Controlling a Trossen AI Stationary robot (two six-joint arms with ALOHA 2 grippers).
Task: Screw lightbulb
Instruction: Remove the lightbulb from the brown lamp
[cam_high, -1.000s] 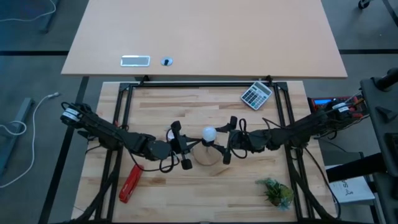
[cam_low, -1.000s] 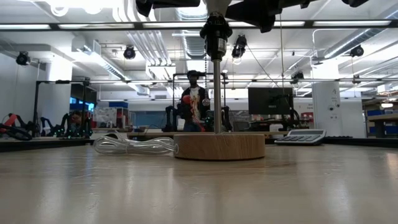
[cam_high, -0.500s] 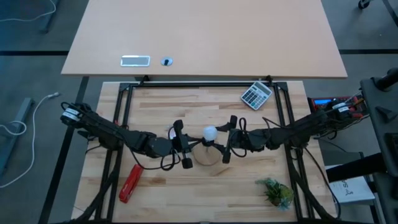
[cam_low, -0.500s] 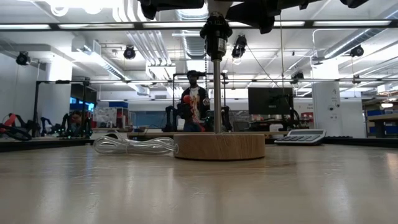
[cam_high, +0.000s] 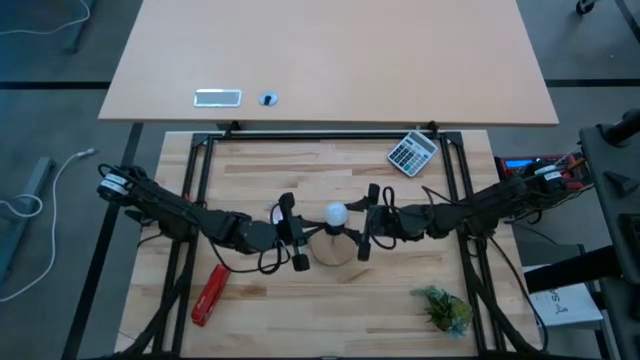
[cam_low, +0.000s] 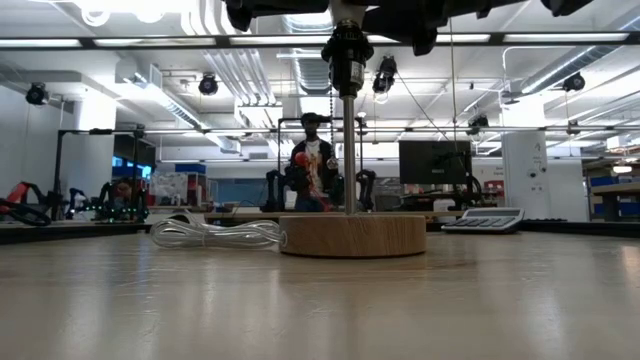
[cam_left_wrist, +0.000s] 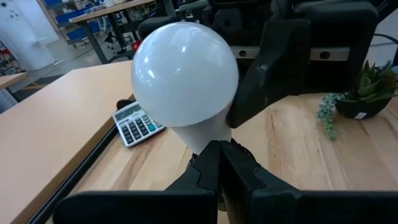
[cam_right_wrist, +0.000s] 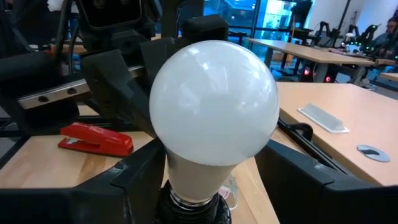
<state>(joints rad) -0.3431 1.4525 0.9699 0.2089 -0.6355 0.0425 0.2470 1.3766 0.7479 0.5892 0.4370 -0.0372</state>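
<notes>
At the middle of the wooden tabletop (cam_high: 300, 320), a round wooden lamp base (cam_low: 352, 235) carries a black socket (cam_right_wrist: 193, 210) holding the white lightbulb (cam_high: 336, 213). Left gripper (cam_high: 297, 233) fingers are together beside it; right gripper (cam_high: 364, 222) fingers are apart around the bulb.

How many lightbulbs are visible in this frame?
1. The lightbulb sits atop the lamp's socket at mid-table, between the left tool and the right tool. No others show; some could be hidden.
</notes>
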